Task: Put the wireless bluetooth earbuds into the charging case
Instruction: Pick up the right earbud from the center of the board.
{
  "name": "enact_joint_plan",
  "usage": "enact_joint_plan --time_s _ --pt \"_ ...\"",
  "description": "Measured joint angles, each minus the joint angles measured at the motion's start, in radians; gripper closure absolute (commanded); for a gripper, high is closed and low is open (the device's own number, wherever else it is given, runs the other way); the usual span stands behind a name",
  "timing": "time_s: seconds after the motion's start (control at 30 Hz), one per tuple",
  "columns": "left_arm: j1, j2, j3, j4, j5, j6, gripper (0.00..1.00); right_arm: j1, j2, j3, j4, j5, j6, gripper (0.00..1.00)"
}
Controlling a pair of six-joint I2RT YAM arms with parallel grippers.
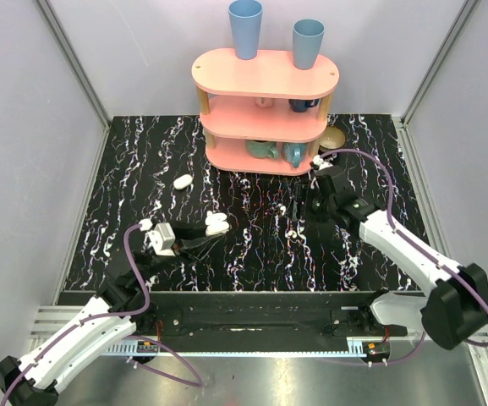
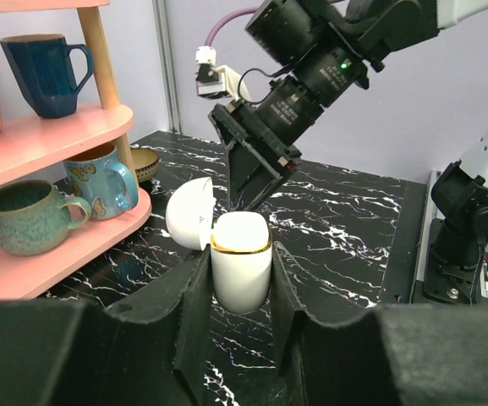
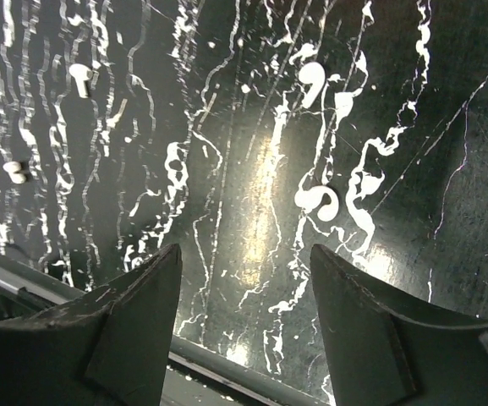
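The charging case (image 2: pixel 241 269) is white with a gold rim, and its lid (image 2: pixel 189 216) is swung open to the left. My left gripper (image 2: pixel 240 283) is shut on the case body, holding it upright just above the marble table. From above, the case (image 1: pixel 217 223) sits left of centre. My right gripper (image 3: pixel 244 262) points down at the table near the shelf, open with nothing between its fingers. One small white earbud (image 3: pixel 80 76) lies at the upper left of the right wrist view, and another white bit (image 3: pixel 15 172) lies lower left. An earbud (image 1: pixel 283 209) lies left of the right gripper (image 1: pixel 315 203).
A pink three-tier shelf (image 1: pixel 265 76) at the back holds mugs, with two blue cups (image 1: pixel 245 27) on top. A wooden bowl (image 1: pixel 332 138) sits to its right. A second white oval thing (image 1: pixel 183 181) lies on the table at the left. The white marble veins resemble small white parts.
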State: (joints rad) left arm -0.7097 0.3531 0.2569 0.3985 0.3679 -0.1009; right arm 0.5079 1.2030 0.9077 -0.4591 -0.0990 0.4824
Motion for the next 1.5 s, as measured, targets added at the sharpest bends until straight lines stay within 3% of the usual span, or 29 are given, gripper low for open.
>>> enact_joint_plan --time_s 0.27,0.37,0.5,0.53,0.57,0.83,1.0,1.07,1.5 --pt "0.000 0.013 0.003 -0.010 0.001 -0.001 1.00 -0.006 0.192 0.045 0.027 0.016 -0.028 0.31" --pt "0.000 0.024 0.004 -0.010 0.002 -0.001 1.00 -0.007 0.240 0.080 0.028 0.062 -0.029 0.24" --pt "0.000 0.037 0.005 -0.008 0.002 -0.001 1.00 -0.008 0.288 0.124 0.032 0.138 -0.011 0.25" --pt "0.000 0.040 0.005 -0.007 0.002 -0.001 1.00 -0.008 0.298 0.132 0.031 0.161 0.000 0.20" --pt "0.000 0.043 0.005 -0.004 0.002 -0.002 1.00 -0.009 0.306 0.141 0.028 0.175 0.013 0.00" --pt "0.000 0.041 0.005 0.021 0.000 -0.005 1.00 -0.013 0.400 0.246 -0.004 0.193 0.034 0.00" --pt "0.000 0.032 0.005 0.021 -0.007 -0.005 1.00 -0.013 0.473 0.299 -0.025 0.193 0.036 0.15" --pt "0.000 0.023 0.005 0.022 -0.010 -0.005 1.00 -0.013 0.500 0.304 -0.026 0.193 0.038 0.25" --pt "0.000 0.014 0.005 0.024 -0.032 -0.004 1.00 -0.013 0.607 0.329 -0.039 0.194 0.037 0.43"
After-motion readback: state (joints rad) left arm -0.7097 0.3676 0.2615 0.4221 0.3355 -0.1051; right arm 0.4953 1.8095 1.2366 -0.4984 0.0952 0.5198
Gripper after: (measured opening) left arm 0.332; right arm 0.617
